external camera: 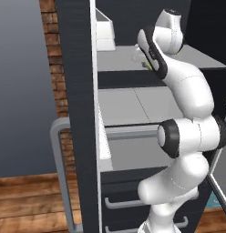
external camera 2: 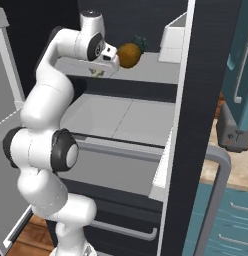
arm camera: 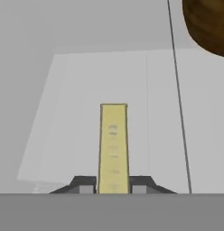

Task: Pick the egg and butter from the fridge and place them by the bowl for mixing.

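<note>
The black fridge [external camera: 78, 91] stands open, and my arm reaches onto its upper pale grey shelf [external camera 2: 146, 72]. The butter [arm camera: 114, 144], a thin pale-yellow stick, runs straight out from between my two fingertips. My gripper [arm camera: 113, 184] is shut on its near end. From the right base view the gripper [external camera 2: 99, 71] hangs just left of an orange round fruit with a leafy top [external camera 2: 128, 54]. A dark brown rounded shape [arm camera: 208, 25] fills the hand view's top right corner; it is the fruit, not the egg. The bowl is out of view.
A white door bin [external camera 2: 173, 37] sits at the shelf's right end beside the fridge door's edge [external camera 2: 206, 100]. A lower grey shelf [external camera 2: 121, 117] and drawers lie beneath. A toaster [external camera 2: 233, 130] stands on the beige counter [external camera 2: 236, 172] right of the fridge, by teal cabinets [external camera 2: 241, 50].
</note>
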